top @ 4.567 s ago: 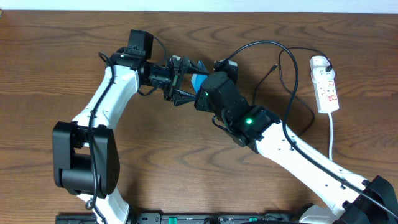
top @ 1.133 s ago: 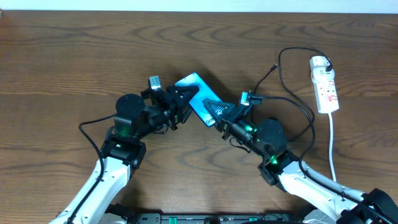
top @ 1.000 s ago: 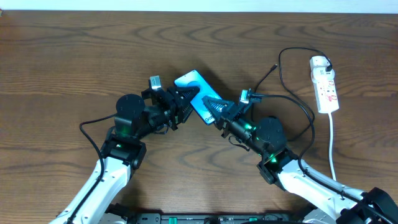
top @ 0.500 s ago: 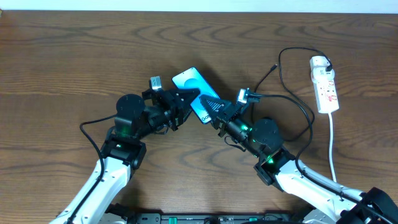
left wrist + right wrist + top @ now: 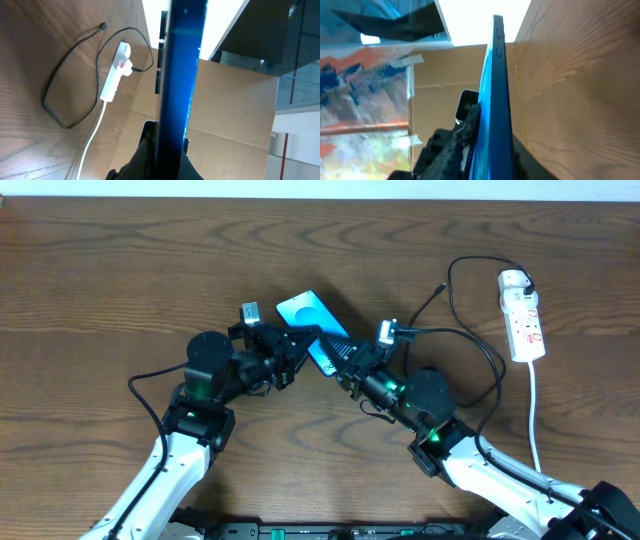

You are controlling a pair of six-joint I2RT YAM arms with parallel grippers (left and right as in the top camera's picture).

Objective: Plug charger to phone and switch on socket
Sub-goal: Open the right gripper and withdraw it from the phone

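The phone (image 5: pixel 308 315), cyan screen up, is held off the table between both arms. My left gripper (image 5: pixel 299 344) is shut on its lower left edge; in the left wrist view the phone (image 5: pixel 182 75) runs edge-on out of that gripper (image 5: pixel 167 147). From the other side my right gripper (image 5: pixel 345 360) straddles the phone's lower right end. In the right wrist view the phone (image 5: pixel 496 90) lies between that gripper's (image 5: pixel 492 137) fingers with a thin gap on one side. The charger (image 5: pixel 470 330) loops on the table, its connector (image 5: pixel 443 285) free. The socket (image 5: pixel 523 315) lies far right.
A white cord (image 5: pixel 535 410) runs from the socket toward the front edge. In the left wrist view the socket (image 5: pixel 115 75) and the black charger loop (image 5: pixel 65 70) lie on the wood. Cardboard stands beyond the table's far edge.
My left gripper has closed on the phone. My right gripper's fingers have eased apart around it. The phone and right arm have shifted slightly left and back.
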